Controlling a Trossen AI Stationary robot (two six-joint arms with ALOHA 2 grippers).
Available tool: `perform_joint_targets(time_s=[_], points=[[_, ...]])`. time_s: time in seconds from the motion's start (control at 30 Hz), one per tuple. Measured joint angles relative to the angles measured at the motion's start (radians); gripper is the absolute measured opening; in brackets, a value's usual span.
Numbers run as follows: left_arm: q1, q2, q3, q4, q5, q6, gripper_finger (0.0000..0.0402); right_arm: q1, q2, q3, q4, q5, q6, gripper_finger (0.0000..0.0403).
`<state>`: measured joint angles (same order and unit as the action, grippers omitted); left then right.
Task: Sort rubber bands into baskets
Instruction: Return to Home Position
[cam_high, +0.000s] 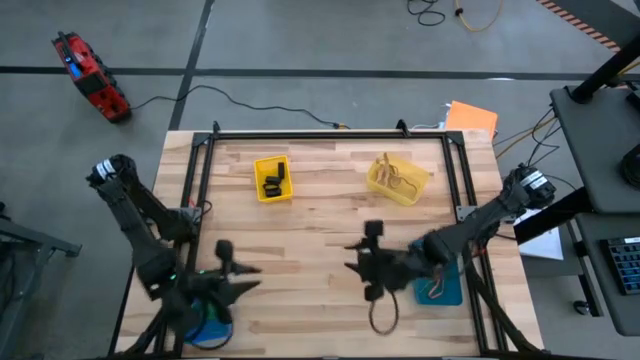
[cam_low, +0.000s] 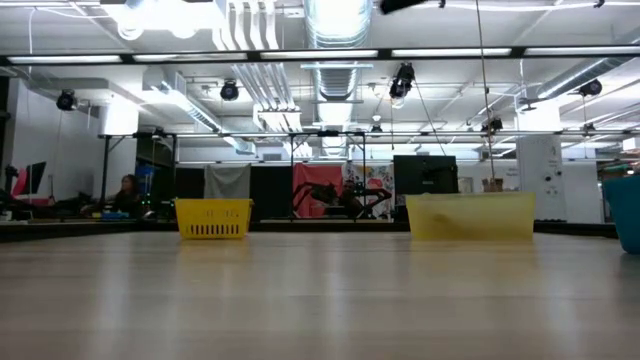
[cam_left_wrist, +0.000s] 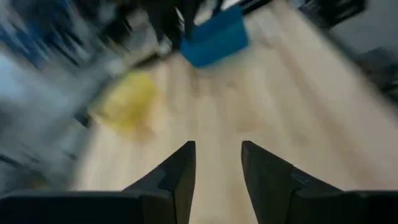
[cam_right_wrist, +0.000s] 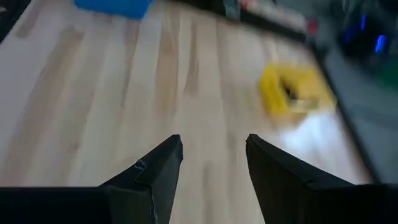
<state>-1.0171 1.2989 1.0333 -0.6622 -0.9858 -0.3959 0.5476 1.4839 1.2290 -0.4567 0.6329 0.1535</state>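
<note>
My left gripper is open and empty above the table's near left part; its fingers show a clear gap. My right gripper is open and empty over the near middle. A thin loop hangs from the right gripper. The bright yellow basket holds black bands. The pale yellow basket holds tan bands. The teal-blue basket holds a band. The bright blue basket sits under my left arm.
A dark metal frame runs round the table's far and side edges. A flat orange sheet lies past the far right corner. Bare wood lies between the two yellow baskets and the grippers. The low view shows the two yellow baskets.
</note>
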Motion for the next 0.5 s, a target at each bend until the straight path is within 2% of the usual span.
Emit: perform_joint_targets(time_s=[0.07, 0.1, 0.2, 0.27, 0.33, 0.43, 0.5], points=[[0.079, -0.015, -0.017, 0.112, 0.006, 0.270, 0.0109, -0.051, -0.017, -0.038, 0.144, -0.050, -0.172, 0.0175], [0.128, -0.028, -0.031, 0.178, 0.055, 0.378, 0.0104, -0.074, -0.033, -0.065, 0.219, -0.088, -0.241, 0.0175], [0.308, -0.090, -0.092, 0.305, 0.362, 0.593, 0.0087, -0.147, -0.107, -0.168, 0.410, -0.244, -0.407, 0.0175], [0.436, -0.159, -0.165, 0.366, 0.525, 0.635, 0.0075, -0.195, -0.176, -0.255, 0.477, -0.338, -0.460, 0.0176], [0.557, -0.244, -0.252, 0.461, 0.625, 0.639, 0.0065, -0.241, -0.257, -0.341, 0.531, -0.397, -0.471, 0.0176], [0.692, -0.383, -0.376, 0.532, 0.731, 0.664, 0.0052, -0.298, -0.391, -0.460, 0.569, -0.433, -0.471, 0.0176], [0.747, -0.471, -0.436, 0.555, 0.761, 0.670, 0.0046, -0.322, -0.479, -0.536, 0.565, -0.449, -0.455, 0.0176]])
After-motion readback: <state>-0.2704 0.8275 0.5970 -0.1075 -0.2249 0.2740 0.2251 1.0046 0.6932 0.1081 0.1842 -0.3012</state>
